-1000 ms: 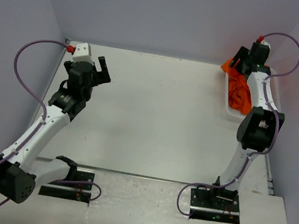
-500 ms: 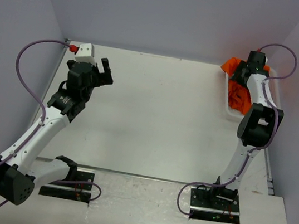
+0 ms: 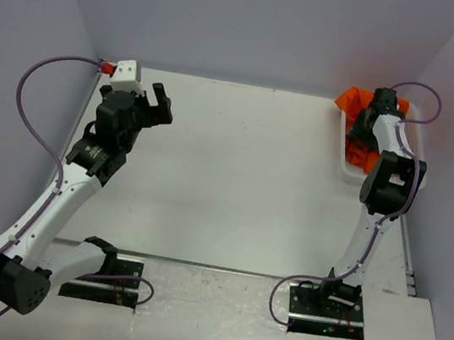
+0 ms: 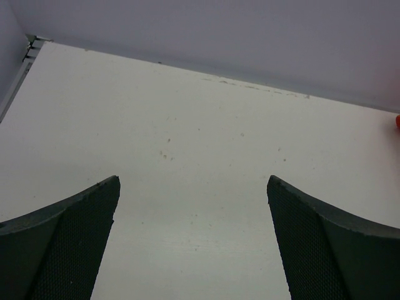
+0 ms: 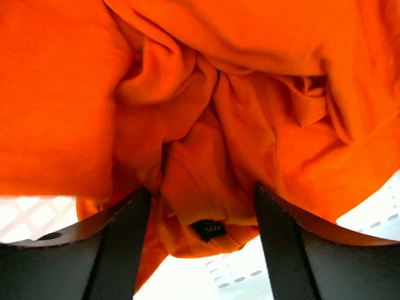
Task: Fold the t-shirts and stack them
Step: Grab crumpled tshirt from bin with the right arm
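Right gripper (image 5: 200, 194), jaws apart, astride a fold of the t-shirts (image 5: 206, 112) in basket (image 5: 19, 209)
Pinch one layer by the size tag (image 5: 208, 229), lift slowly; left gripper (image 4: 192, 182) wide open

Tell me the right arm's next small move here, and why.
Probably close the right hand on the cloth. Its fingers stand apart inside the white basket, straddling a bunched fold of the orange t-shirts, the fold carrying the size label, so a pinch there should secure it for lifting out.

Orange t-shirts (image 3: 355, 98) and white basket (image 3: 351, 169) partly behind right arm (image 3: 392, 182); label (image 5: 208, 229) unreadable
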Controlling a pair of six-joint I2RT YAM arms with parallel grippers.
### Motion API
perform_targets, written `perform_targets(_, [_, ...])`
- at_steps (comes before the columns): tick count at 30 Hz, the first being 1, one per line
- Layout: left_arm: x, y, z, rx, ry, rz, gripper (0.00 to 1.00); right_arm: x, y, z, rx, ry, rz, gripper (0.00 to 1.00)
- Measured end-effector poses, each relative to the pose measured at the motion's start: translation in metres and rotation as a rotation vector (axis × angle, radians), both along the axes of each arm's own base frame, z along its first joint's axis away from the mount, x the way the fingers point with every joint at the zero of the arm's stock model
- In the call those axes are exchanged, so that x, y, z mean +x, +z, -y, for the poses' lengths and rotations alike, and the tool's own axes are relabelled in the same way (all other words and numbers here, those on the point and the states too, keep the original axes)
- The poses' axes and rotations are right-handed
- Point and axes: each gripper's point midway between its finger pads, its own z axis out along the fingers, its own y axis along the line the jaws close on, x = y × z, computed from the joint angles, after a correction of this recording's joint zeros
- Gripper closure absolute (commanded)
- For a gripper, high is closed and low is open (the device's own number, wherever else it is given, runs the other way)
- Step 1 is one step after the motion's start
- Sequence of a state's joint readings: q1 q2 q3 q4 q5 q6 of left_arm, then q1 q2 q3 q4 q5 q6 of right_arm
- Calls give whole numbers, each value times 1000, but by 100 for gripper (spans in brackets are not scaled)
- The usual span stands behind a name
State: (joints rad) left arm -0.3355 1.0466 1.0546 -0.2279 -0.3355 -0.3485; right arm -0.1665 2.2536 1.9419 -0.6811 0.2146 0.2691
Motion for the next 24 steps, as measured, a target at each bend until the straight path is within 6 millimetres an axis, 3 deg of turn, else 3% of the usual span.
perform_targets(2, [-1, 2, 1, -3, -5, 5, 0, -2, -8, 0, 5, 0, -24, 46])
perform_targets(3, [-2, 3, 1, -3, -8, 6, 0, -3, -12, 0, 7, -2, -33, 60])
perform_targets(4, [-2, 3, 1, -4, -9, 6, 0, -4, -15, 0, 8, -1, -40, 81])
perform_targets(6, [-2, 3, 2, -4, -12, 3, 0, -4, -17, -1, 8, -2, -48, 100])
perform_targets(14, [-5, -2, 6, -3, -36, -16, 0, 5, -5, -1, 1, -3, -12, 100])
perform_targets(17, [-4, -5, 12, -6, -54, -24, 5, 9, 10, -4, -10, 11, 30, 100])
perform_targets(20, [0, -14, 18, -1, -67, -51, 0, 22, 46, -13, -39, 48, 126, 100])
perform_targets(24, [10, -38, 25, 18, -67, -124, 0, 33, 129, -41, -135, 149, 346, 100])
